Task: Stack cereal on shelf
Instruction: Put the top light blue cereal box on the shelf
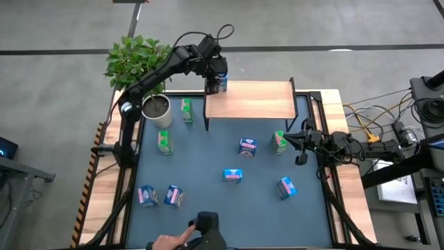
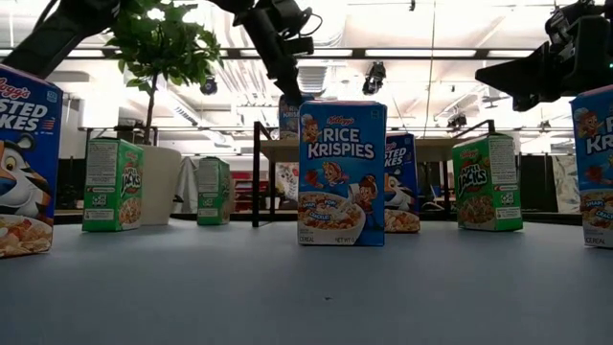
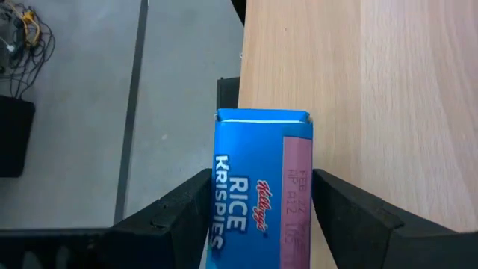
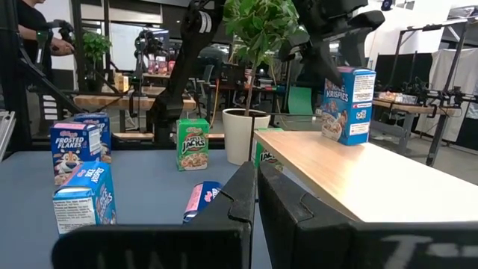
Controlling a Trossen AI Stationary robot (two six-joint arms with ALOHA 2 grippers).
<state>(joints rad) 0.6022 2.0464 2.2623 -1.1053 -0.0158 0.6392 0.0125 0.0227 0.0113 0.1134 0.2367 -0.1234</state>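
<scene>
A blue Rice Krispies cereal box stands upright on its bottom end at the far left corner of the light-wood shelf; the right wrist view shows the box there too. My left gripper comes at its top from above, slanting down. It is open, one finger close to each of the box's broad faces. My right gripper is shut and holds nothing; it waits level at the table's right edge. Several more cereal boxes stand or lie on the blue mat.
On the mat are green boxes and blue ones. A potted plant stands at the far left. A person's hand rests by a dark device at the near edge.
</scene>
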